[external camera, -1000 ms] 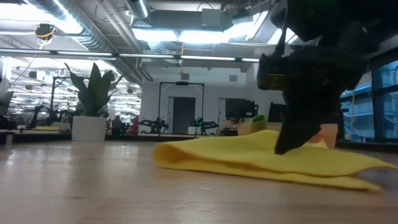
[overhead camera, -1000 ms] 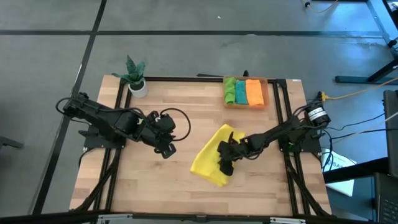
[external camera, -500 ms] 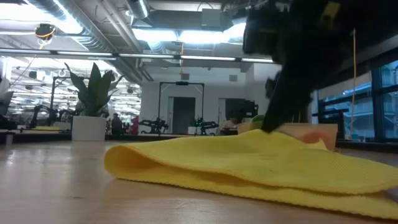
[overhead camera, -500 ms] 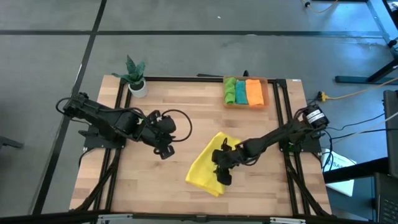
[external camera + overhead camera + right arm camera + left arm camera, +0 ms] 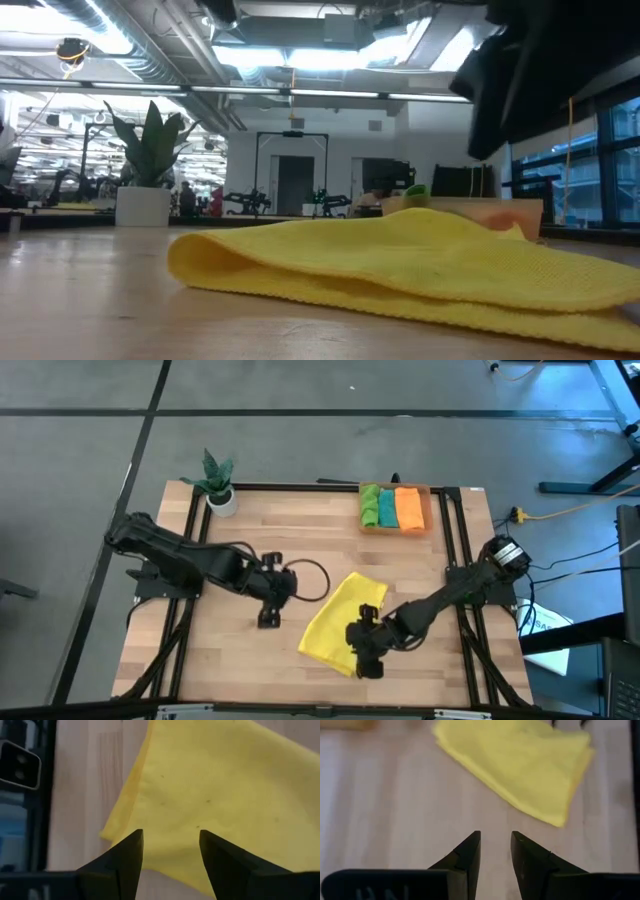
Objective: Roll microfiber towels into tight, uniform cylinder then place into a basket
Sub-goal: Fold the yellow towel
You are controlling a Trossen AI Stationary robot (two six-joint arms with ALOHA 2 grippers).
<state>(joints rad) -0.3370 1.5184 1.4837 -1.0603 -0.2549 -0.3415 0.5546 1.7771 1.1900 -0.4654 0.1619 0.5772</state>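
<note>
Wooden slats make up the table [image 5: 250,660], with an open workshop of ceiling lights and dark doorways behind it in the low view. On it, slightly right of centre and toward the near edge, the yellow towel [image 5: 338,622] lies folded over itself, loose and flat, not rolled; its doubled edge bulges toward the low camera. At the far right corner sits the orange basket [image 5: 429,508], holding 3 rolled towels side by side: a bright green towel [image 5: 370,507], a teal towel [image 5: 387,508] and an orange towel [image 5: 409,508].

Over the yellow towel's near right corner hangs the right gripper [image 5: 364,655], its 2 dark fingers [image 5: 127,855] spread wide apart with the cloth below them and nothing between them. Left of the towel, well clear of it above bare wood, the left gripper [image 5: 269,616] points toward the cloth, fingers [image 5: 470,852] parted by a narrow gap and holding nothing.

At the far left corner stands a small potted plant [image 5: 217,482] in a white pot.
</note>
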